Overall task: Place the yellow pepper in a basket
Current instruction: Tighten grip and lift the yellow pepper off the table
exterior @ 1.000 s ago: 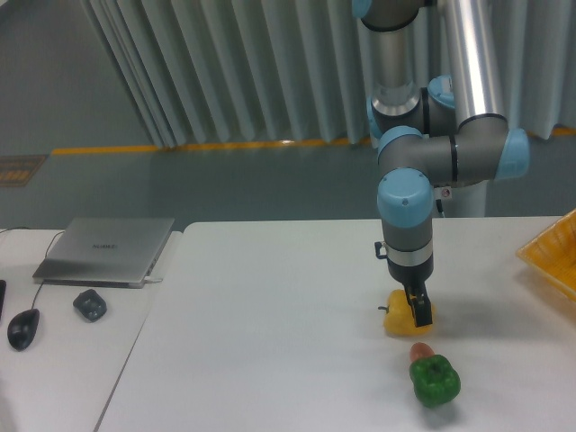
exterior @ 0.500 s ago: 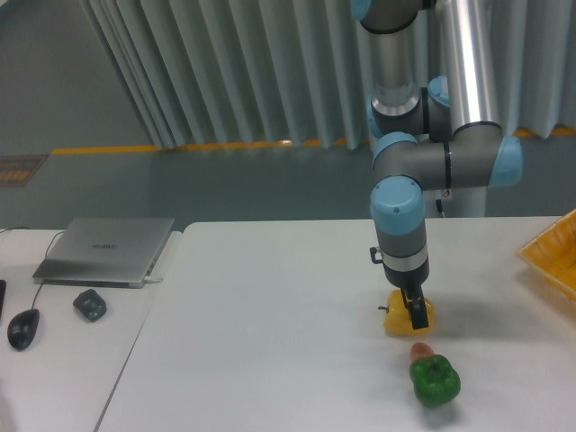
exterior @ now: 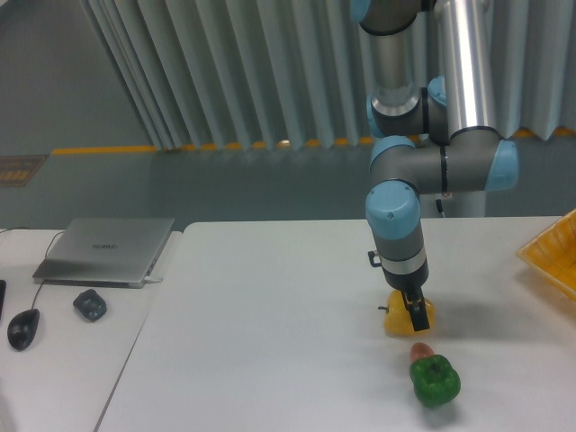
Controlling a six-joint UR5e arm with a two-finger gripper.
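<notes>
The yellow pepper point(exterior: 401, 321) rests on the white table, right of centre. My gripper point(exterior: 415, 312) points down onto it. One dark finger point(exterior: 418, 317) shows in front of the pepper in the view, but the open jaws are still above the pepper. The pepper stays on the table. The yellow-orange basket point(exterior: 553, 254) is cut off by the right edge, well to the right of the gripper.
A green bell pepper point(exterior: 436, 380) and a small red-orange thing point(exterior: 420, 350) lie just in front of the yellow pepper. A closed laptop point(exterior: 106, 248), a small dark object point(exterior: 90, 305) and a mouse point(exterior: 23, 328) lie at the left.
The arm's wrist has shifted a little to the left and lower over the yellow pepper. The pepper has not moved.
</notes>
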